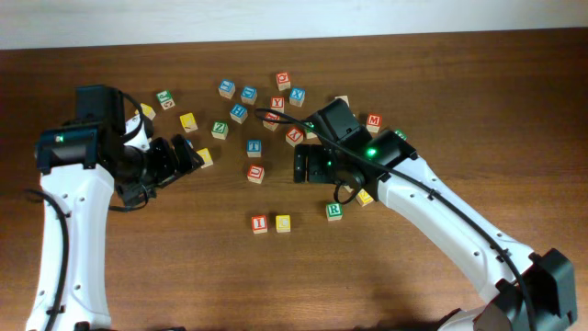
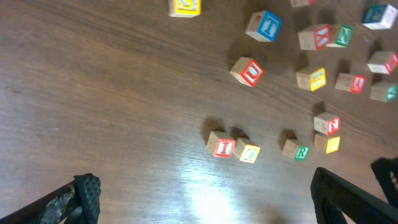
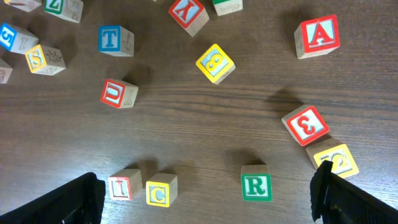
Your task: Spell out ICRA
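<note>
Black fingers of the right gripper (image 3: 207, 198) frame the near corners of its wrist view, spread wide and holding nothing. The left gripper (image 2: 208, 194) is splayed just as wide, also empty, over the wooden table (image 2: 93, 93) left of the cubes. On the near side, the red I cube (image 3: 120, 187) and yellow C cube (image 3: 160, 190) sit side by side, I on the left. The green R cube (image 3: 256, 185) stands to the right of C, a gap between them. The red A cube (image 3: 318, 36) lies farther back and right of R, with a red 3 cube (image 3: 305, 124) and a yellow 2 cube (image 3: 336, 159) just beside each other nearer than it.
</note>
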